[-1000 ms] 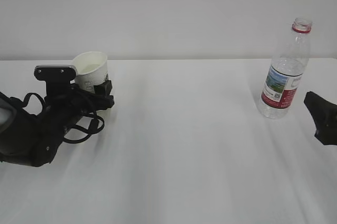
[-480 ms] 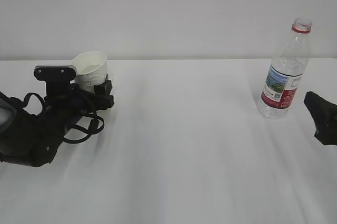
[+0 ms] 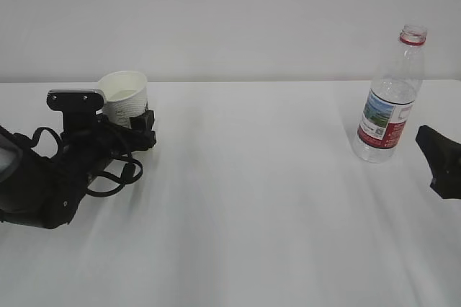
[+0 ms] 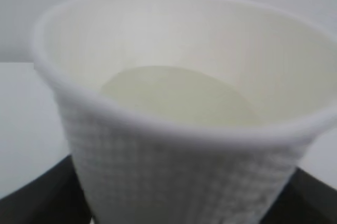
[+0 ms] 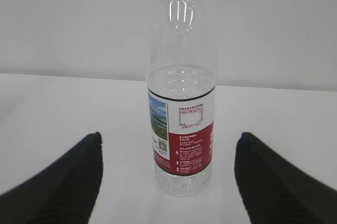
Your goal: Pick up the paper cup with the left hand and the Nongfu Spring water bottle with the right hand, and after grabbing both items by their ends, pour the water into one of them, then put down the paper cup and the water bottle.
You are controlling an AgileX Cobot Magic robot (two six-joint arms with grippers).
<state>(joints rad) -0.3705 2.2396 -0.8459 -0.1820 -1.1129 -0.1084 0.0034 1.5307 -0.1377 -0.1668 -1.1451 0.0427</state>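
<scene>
The white paper cup (image 3: pixel 124 96) stands on the table at the far left, its mouth tipped a little toward the camera. My left gripper (image 3: pixel 131 115) has a black finger on each side of its lower wall, open. In the left wrist view the cup (image 4: pixel 179 103) fills the frame, with dark fingers (image 4: pixel 37 197) at the bottom corners. The uncapped Nongfu Spring water bottle (image 3: pixel 389 98) stands upright at the far right. My right gripper (image 3: pixel 439 159) is open just short of the bottle (image 5: pixel 181 103), not touching it. I cannot make out water in either vessel.
The white table (image 3: pixel 252 199) runs between the two arms, with a plain pale wall behind. The left arm's black body and loose cables (image 3: pixel 108 170) lie low on the table in front of the cup.
The near finger of my left gripper has shifted slightly away from the cup's side. The cup, the bottle and the right gripper have stayed in place.
</scene>
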